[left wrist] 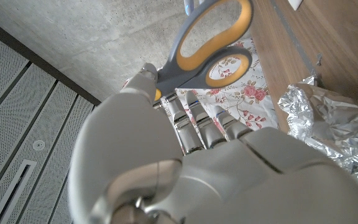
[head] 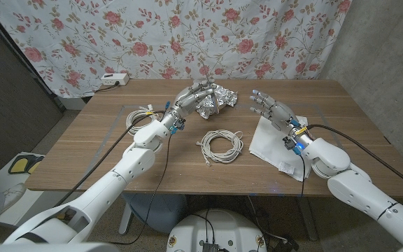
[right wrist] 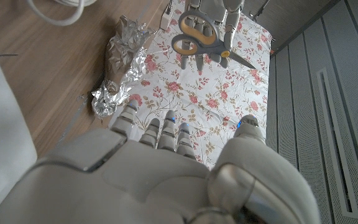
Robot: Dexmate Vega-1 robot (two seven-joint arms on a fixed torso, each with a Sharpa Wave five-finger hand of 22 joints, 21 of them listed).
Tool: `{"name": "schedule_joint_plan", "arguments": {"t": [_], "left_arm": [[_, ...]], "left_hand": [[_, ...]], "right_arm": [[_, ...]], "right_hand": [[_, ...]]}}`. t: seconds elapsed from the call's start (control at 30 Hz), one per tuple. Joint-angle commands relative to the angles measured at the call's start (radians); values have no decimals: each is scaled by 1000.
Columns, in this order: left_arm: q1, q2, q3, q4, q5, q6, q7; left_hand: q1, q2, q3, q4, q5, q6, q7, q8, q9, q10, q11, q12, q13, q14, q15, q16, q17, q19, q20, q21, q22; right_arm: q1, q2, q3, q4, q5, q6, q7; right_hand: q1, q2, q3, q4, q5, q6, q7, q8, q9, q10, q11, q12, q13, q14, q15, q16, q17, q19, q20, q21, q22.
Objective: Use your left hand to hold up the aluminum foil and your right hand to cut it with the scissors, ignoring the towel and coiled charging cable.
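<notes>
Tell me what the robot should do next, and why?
Probably pass the yellow-and-grey-handled scissors from the left hand, which holds them, to the open, empty right hand, which must cut. The crumpled silver aluminium foil lies on the wooden table.

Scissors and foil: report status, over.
Left hand holds scissors, by the aluminum foil. Foil crumpled on table. Right hand open over towel. Cable lies between the arms.
</notes>
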Motion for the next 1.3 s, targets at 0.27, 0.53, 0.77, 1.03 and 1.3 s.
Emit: {"name": "schedule_joint_plan", "arguments": {"t": [0.27, 0.53, 0.77, 1.03, 1.3], "left_arm": [[-9, -20, 6, 22, -30, 20, -37], [-18, -32, 15, 38, -41, 33, -63], [-25, -39, 20, 47, -47, 43, -78], [-35, -46, 25, 55, -56, 54, -102], [-40, -54, 25, 66, -62, 52, -120]], "left_hand": [[4, 10, 3, 3, 7, -3, -5, -5, 5, 69, -59, 6, 6, 39, -36, -1, 5, -2, 2, -1, 2], [5, 9, 3, 3, 7, -5, -6, -6, 5, 68, -59, 5, 7, 42, -36, 0, 6, -3, 3, -1, 2], [5, 10, 2, 4, 6, -3, -8, -5, 5, 69, -58, 5, 8, 45, -36, 0, 6, -3, 3, -1, 2], [5, 10, 1, 4, 6, -5, -5, -7, 5, 69, -58, 5, 10, 48, -37, 0, 6, -4, 2, 0, 2], [5, 10, 1, 4, 6, -4, -8, -7, 6, 68, -59, 4, 11, 49, -37, -1, 6, -5, 2, -1, 2]], "right_arm": [[7, -27, -11, -22, -38, -14, 5], [12, -28, -19, -20, -57, -17, -3], [12, -29, -18, -17, -65, -13, -10], [12, -31, -17, -16, -86, -9, -22], [15, -40, -23, -15, -119, -11, -30]], "right_hand": [[11, -4, 6, -2, 4, 68, -17, 17, 5, -31, 10, -11, 4, -23, 14, -9, 3, -15, 9, -3, 4], [17, -4, 12, -5, 5, 117, -24, 27, 7, -77, 25, -29, 3, -41, 30, -13, 3, -24, 8, -5, 4], [29, -3, 20, -10, 6, 153, -36, 33, 10, -118, 26, -40, 1, -51, 34, -15, 3, -29, 9, -4, 4], [47, 2, 33, -16, 10, 179, -37, 36, 14, -170, 32, -51, -3, -70, 42, -19, 3, -37, 8, -5, 4], [72, 6, 48, -24, 16, 201, -45, 39, 17, -206, 30, -54, -7, -87, 42, -22, 2, -49, 1, -7, 3]]}}
